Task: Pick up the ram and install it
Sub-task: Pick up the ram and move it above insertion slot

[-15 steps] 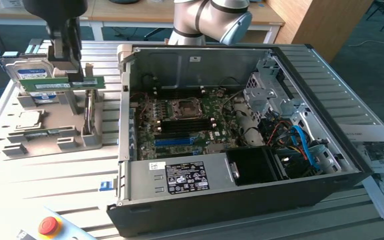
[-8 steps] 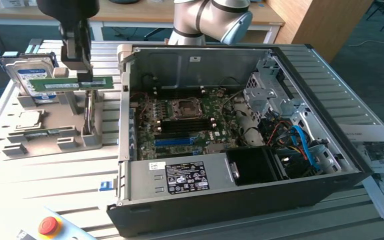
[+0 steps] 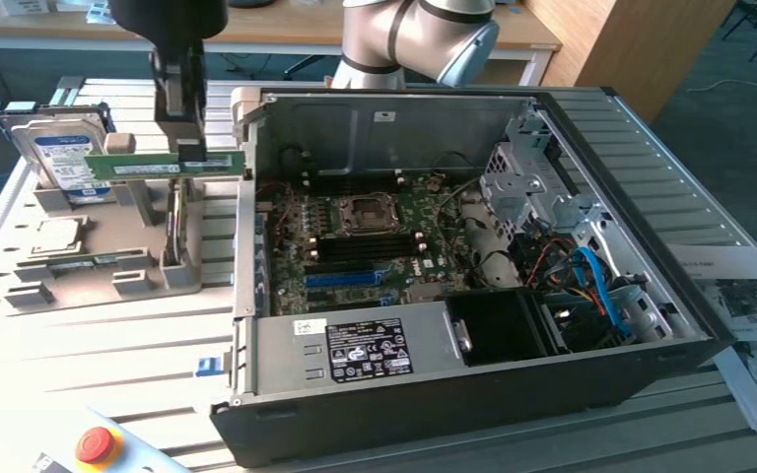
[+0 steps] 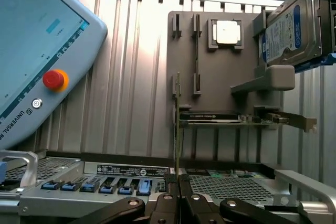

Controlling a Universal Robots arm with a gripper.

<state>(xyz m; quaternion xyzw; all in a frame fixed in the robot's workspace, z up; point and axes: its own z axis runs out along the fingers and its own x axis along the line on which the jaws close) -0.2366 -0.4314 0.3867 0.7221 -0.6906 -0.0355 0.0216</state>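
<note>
- Gripper (image 3: 192, 156): jaws clamped on the ram (image 3: 142, 167), gripping it from above, nearer the end that faces the computer case (image 3: 484, 394)
- In the wrist view, the gripper (image 4: 178, 182) pinches the ram (image 4: 177, 129), which shows edge-on as a thin line running away from the fingertips
- Ram position: held level with its long side horizontal, hanging above the grey parts holder (image 3: 90, 286) and apart from it, just beside the case wall on the exterior view's left
- The parts holder carries a hard drive (image 3: 56, 158) and the square processor chip (image 3: 56, 236)
- Step in hand (judgement): the pick-up is complete and the ram is in transfer; installation is not yet done
- Target (judgement): the memory slots (image 3: 352, 253) on the motherboard, beside the processor socket (image 3: 363, 214); their latch positions cannot be told
- Requirement (judgement): the contact edge must face down, the stick must run parallel to a slot, and it must clear the case wall and the cables (image 3: 589, 276) before being pressed in squarely
</note>
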